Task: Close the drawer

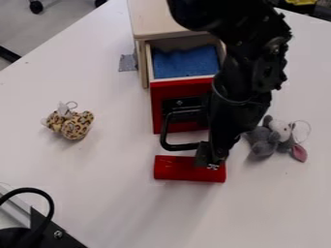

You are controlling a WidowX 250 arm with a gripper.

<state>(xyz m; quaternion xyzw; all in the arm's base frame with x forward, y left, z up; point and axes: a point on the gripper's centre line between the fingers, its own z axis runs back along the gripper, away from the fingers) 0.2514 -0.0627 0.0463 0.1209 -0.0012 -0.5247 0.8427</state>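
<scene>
Drawer (176,92) status: extended from the far cabinet (150,19), its red front facing the near side. The cabinet's opening faces near, so closure calls for a push toward the far side. Blue cloth (186,63) lies inside, apparently low enough to clear the frame; check its rear edge for snagging.

Arm (246,77) placement: along the drawer's right side, with the gripper (211,158) hanging just near of the red front, beside the black handle (181,147). That position suits a push on the front or handle. From where I stand, I cannot tell whether the claw is open or closed, nor whether it touches the handle.

Red block (174,168) lies near of the drawer, partly behind the gripper. It is outside the closing path, though a low sweep could drag it. Spotted toy (74,125) at left and grey plush (263,140) at right lie clear of the travel line.
</scene>
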